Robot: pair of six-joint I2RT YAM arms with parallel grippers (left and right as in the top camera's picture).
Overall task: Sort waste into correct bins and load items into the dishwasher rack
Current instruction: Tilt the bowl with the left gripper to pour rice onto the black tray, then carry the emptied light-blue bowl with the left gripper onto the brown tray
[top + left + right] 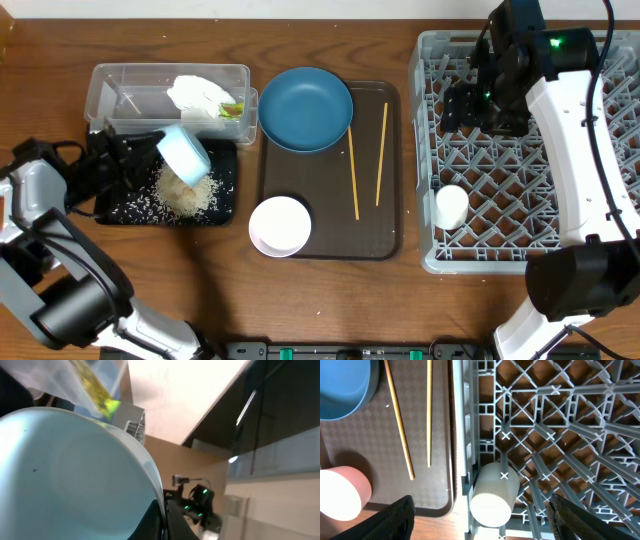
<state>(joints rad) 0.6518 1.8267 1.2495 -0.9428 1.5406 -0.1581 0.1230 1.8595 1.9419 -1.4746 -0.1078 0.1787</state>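
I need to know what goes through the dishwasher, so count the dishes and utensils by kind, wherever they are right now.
Bowls: 2, the light blue bowl and the white bowl
Dishes: 1, the dark blue dish
Cups: 1, the white cup, lying in the rack
Utensils: 2 chopsticks
Total: 6

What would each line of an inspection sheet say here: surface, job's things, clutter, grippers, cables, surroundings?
Surface: brown wooden table.
Job's things: napkin and wrapper in clear tub; rice in black tray; dark blue dish, chopsticks and white bowl on serving tray; white cup in rack.
Clutter: nothing seen.
Grippers: left gripper holds light blue bowl tilted over black tray; right gripper open above rack.
Cables: black cable along right arm.
Surroundings: room with walls and lights beyond the table.
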